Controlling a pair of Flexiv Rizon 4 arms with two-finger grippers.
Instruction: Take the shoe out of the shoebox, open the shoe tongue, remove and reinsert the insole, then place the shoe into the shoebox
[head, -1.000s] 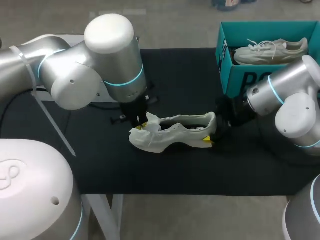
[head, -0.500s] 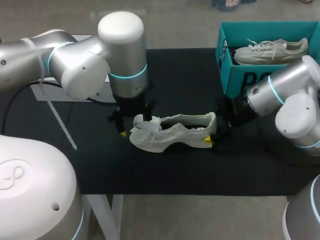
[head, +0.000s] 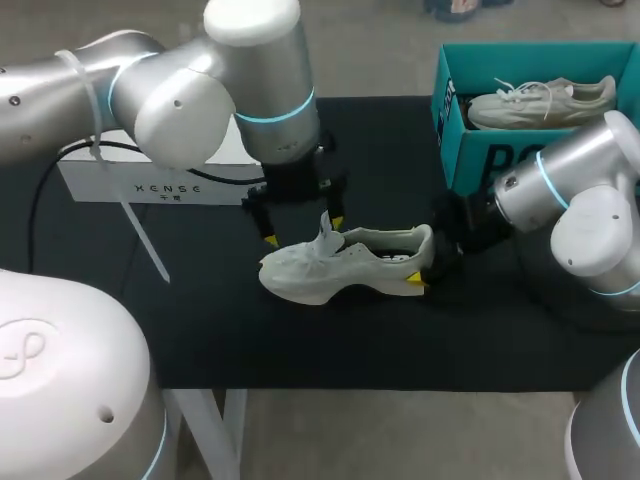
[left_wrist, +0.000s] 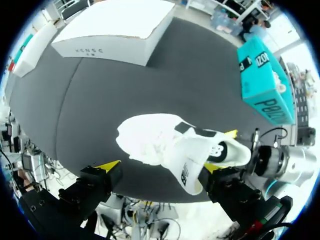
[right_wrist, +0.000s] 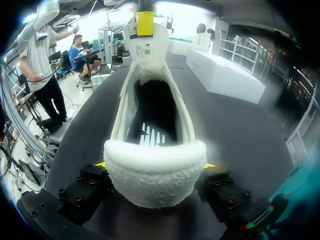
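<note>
My left end effector (head: 303, 231) hangs with fingers apart just over the shoe (head: 345, 268), whose tongue (head: 325, 230) stands upright, probably to free the opening for the insole. The shoe lies on the tabletop (head: 200, 320), its heel clamped by my right end effector (right_wrist: 154, 167), likely to steady it, near the shoebox (head: 470, 150).

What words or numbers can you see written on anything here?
White box: a short brand word in dark letters on its side; the tinier line under it is too small to read.
Teal shoebox: big dark letters on its front, partly hidden by the right arm, not readable whole.
Shoe tongue: a small dark logo, blurred.
Insole: a pale striped logo, no readable word.
</note>
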